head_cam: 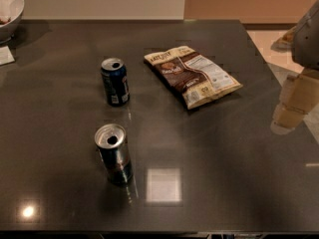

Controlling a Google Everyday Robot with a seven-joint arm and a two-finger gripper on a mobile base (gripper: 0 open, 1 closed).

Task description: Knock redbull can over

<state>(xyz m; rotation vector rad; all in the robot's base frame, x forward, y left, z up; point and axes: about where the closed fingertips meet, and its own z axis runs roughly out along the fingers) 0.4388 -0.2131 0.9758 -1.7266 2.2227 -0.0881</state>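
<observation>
The redbull can [114, 154] stands upright on the dark table [224, 183], near the front left, with a silver top and a dark blue-and-silver body. My gripper [293, 105] hangs at the right edge of the view, over the table's right side, far to the right of the can and not touching anything.
An all dark-blue can [115, 81] with a white label panel stands upright behind the redbull can. A bag of chips [192, 74] lies flat at the centre back. A white bowl [9, 6] and a white paper [6, 55] sit at the far left.
</observation>
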